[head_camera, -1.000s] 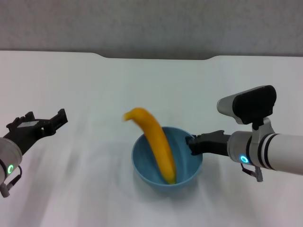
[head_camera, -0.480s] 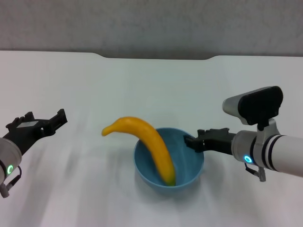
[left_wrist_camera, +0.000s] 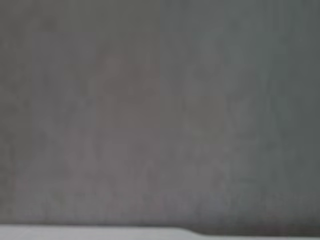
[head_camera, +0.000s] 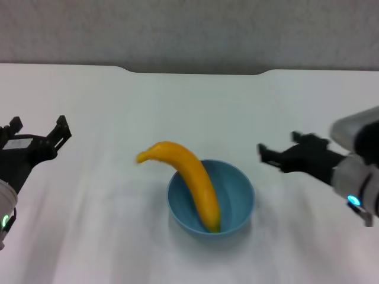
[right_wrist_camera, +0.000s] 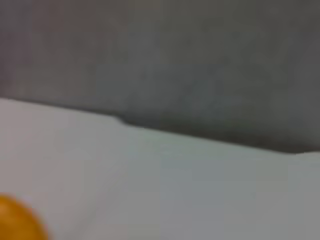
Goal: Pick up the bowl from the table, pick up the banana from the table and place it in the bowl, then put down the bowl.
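Banana in bowl, bowl down on desk, both grippers clear.

The bowl [head_camera: 211,197] stands on the desk [head_camera: 118,106] with the banana [head_camera: 188,176] leaning in it, stem end over the rim toward the left. Right gripper [head_camera: 278,149] is spread, empty, just beside the bowl. Left gripper [head_camera: 37,128] is spread, empty, well apart.

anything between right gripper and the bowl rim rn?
No. In the head view the right gripper sits open off to the right of the bowl, apart from its rim, with only bare table between them. The banana leans over the opposite rim.
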`<state>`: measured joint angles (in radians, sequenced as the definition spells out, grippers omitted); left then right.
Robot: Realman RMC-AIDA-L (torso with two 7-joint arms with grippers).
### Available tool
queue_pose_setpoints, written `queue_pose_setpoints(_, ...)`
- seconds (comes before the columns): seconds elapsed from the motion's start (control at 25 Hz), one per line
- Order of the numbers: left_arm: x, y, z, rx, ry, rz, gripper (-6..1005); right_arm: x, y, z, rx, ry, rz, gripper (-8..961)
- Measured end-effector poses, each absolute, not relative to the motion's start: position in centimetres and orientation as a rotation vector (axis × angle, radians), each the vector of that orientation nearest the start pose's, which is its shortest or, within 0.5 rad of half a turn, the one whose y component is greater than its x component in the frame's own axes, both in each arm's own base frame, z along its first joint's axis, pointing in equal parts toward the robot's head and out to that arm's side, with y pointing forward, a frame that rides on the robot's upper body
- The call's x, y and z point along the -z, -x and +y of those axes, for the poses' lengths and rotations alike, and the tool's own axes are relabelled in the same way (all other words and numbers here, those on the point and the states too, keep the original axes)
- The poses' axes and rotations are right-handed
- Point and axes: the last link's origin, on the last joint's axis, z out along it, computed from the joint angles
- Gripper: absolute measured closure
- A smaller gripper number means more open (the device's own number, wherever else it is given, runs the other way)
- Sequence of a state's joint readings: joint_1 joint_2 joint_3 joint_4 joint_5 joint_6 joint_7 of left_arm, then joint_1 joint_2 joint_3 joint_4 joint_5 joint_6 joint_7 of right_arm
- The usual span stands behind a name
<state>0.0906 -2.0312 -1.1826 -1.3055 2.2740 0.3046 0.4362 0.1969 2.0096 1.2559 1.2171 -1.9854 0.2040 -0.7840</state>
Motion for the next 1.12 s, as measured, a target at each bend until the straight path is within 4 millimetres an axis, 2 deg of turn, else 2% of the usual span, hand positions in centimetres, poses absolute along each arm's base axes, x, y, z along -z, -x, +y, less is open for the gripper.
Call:
queue_pose_setpoints(0.04, -0.9, 27.0, 30.4, 0.567, 1.581, -0.769, 92, 3.9, -23.4, 35.3, -0.372, 2.075, 0.795, 83)
queue_pose_setpoints(0.24, -1.2, 26.8, 29.6, 0.588, 1.535, -0.653, 92, 1.1, -25.4, 34.3, -0.408, 1.849, 0.747, 76)
queue_pose_setpoints(0.36, -0.9, 27.1, 28.9, 0.6, 1.498, -0.6, 92, 0.4, -26.6, 33.5, -0.416, 1.731, 0.725, 72)
queue_pose_setpoints(0.56, -0.1, 28.7, 27.7, 0.63, 1.442, -0.509, 91, 0.8, -28.4, 32.2, -0.369, 1.606, 0.595, 69)
queue_pose_setpoints(0.64, 0.3, 29.1, 27.3, 0.66, 1.43, -0.479, 91, 1.1, -28.9, 31.2, -0.368, 1.553, 0.495, 70)
queue_pose_setpoints(0.8, 0.7, 29.8, 26.7, 0.739, 1.431, -0.436, 91, 1.9, -28.8, 29.6, -0.469, 1.505, 0.332, 71)
queue_pose_setpoints(1.0, 1.3, 30.8, 27.1, 0.789, 1.474, -0.493, 91, 2.5, -29.5, 29.0, -0.595, 1.544, 0.333, 71)
queue_pose_setpoints(1.12, 2.8, 31.5, 27.9, 0.806, 1.579, -0.605, 91, 2.8, -30.2, 28.9, -0.602, 1.572, 0.357, 72)
